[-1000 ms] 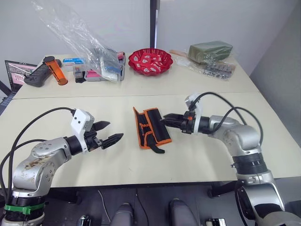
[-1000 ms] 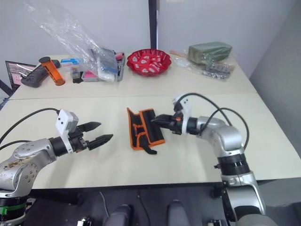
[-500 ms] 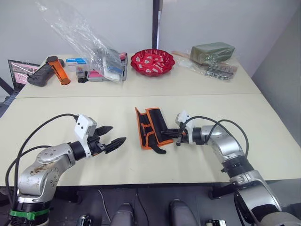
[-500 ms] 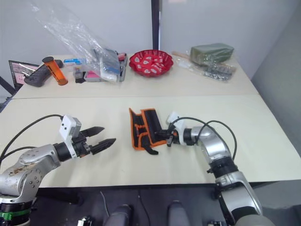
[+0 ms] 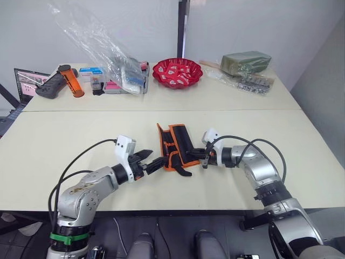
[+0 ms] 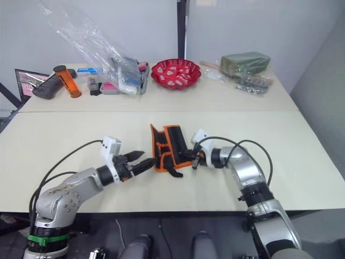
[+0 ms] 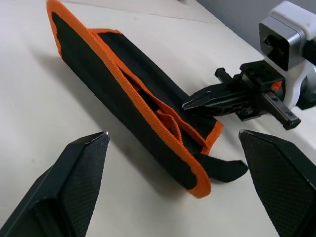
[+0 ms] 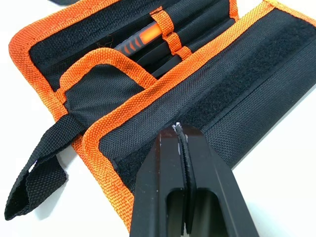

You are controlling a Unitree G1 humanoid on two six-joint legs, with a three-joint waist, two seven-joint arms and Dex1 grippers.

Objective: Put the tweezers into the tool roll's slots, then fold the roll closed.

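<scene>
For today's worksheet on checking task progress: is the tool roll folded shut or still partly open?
Partly open. The tool roll has one flap raised, its inner pockets showing; the right claw rests shut on its edge.

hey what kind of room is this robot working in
Probably a lab or office workroom: plain tables pushed together against a bare wall, with loose supplies at the back, a red bowl, plastic bags, and an orange-trimmed tool roll in front.

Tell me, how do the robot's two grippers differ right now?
The left gripper is open, its fingers spread wide and apart from the tool roll, at the roll's near-left end. The right gripper is shut, its fingers pressed together with the tips at the roll's right flap. Both have black pointed fingers, sit low over the table and aim at the half-folded roll from opposite sides.
</scene>
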